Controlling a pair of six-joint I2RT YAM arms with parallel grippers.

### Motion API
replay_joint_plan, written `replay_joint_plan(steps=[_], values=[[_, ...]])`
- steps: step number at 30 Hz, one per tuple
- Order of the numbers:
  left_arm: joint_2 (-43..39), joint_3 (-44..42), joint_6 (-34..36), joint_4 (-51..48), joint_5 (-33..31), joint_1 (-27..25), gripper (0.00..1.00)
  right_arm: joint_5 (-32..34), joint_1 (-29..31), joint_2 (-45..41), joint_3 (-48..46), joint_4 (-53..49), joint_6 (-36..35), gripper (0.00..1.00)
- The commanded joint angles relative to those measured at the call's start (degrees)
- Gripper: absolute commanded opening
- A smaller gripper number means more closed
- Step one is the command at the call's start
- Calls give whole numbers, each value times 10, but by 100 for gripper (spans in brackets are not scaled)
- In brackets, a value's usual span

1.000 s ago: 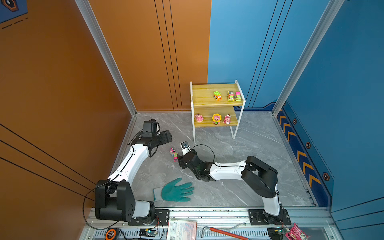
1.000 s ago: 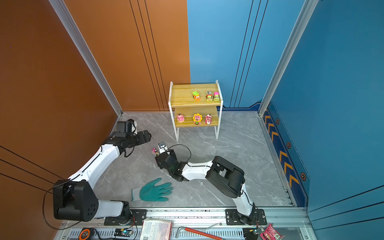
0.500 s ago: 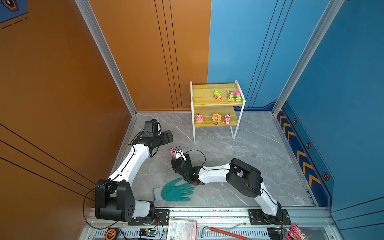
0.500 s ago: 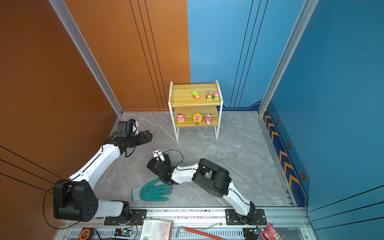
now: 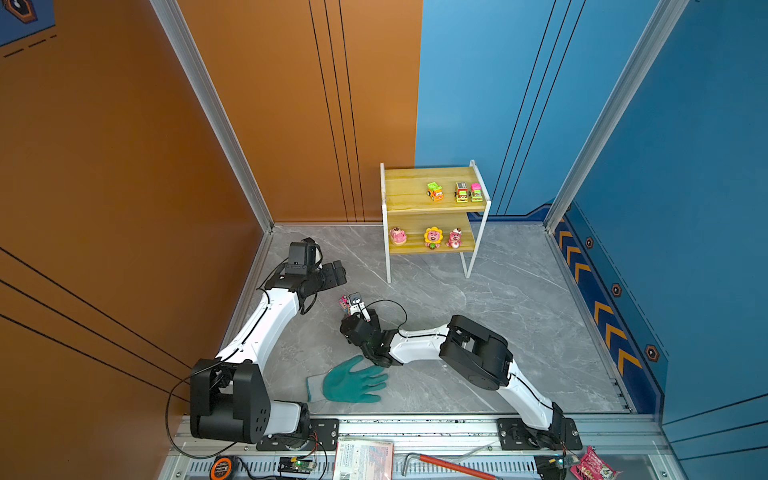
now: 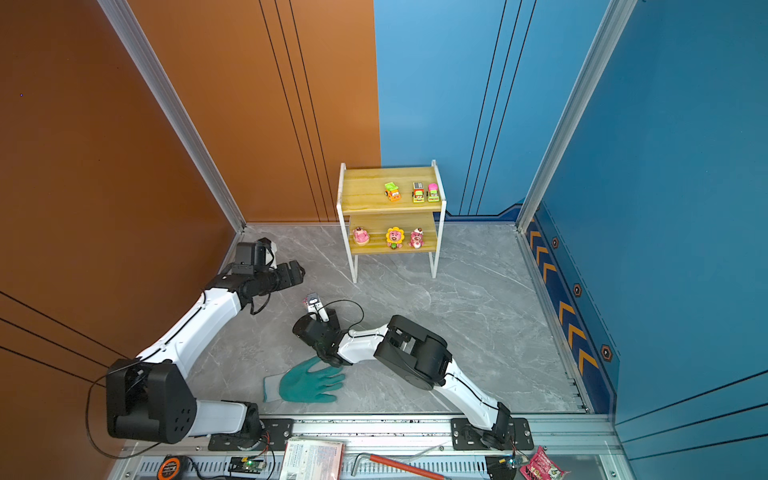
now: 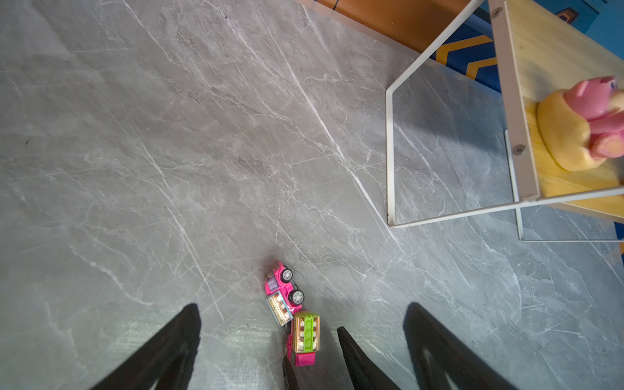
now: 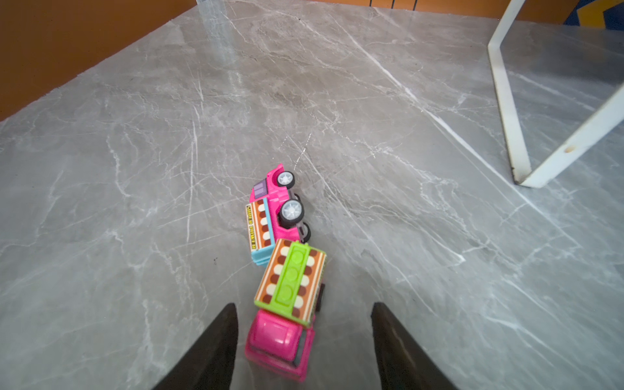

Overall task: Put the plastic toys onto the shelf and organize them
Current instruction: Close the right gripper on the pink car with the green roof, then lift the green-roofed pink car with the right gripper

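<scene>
Robot lab cell, panel walls [image 5: 124,166], aluminium rail [image 5: 415,424]

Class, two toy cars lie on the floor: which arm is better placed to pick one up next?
Right. The right gripper has its open jaws either side of the green-topped car; the left gripper hovers apart.

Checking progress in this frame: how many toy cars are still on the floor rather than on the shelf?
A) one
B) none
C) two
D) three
C: the blue-tailed pink car and the green-roofed pink car lie touching each other on the grey floor, off the shelf.
</scene>
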Motion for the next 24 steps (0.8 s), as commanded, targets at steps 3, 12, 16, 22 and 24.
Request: replay_joint_plan(steps=[3, 12, 16, 22, 24], values=[[0, 14, 9, -12, -9, -4, 95, -21, -12, 17, 16, -7, 13, 53], [1, 15, 9, -12, -6, -7, 95, -59, -21, -2, -24, 75, -30, 38], [1, 15, 10, -12, -4, -6, 95, -73, -22, -30, -73, 127, -53, 32], [1, 17, 10, -11, -2, -7, 95, -95, -23, -83, -157, 188, -93, 26], [0, 17, 9, -12, -2, -7, 95, -108, -23, -103, -187, 210, -103, 26]])
